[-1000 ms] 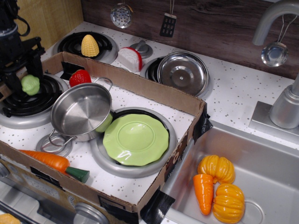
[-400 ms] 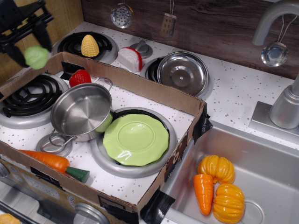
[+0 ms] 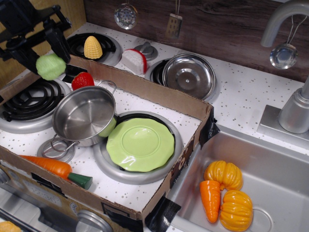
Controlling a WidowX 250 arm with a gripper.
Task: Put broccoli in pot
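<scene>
Gripper (image 3: pixel 49 60) was clenched on the broccoli (image 3: pixel 50 66), held in the air, with the pot (image 3: pixel 83 116) lying below it and off to its right, mouth open.

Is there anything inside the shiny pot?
No food yet. The pot shows only its bare steel inside. The broccoli is up in the tool, left of the pot. The pot's rim hides none of the green plate.
</scene>
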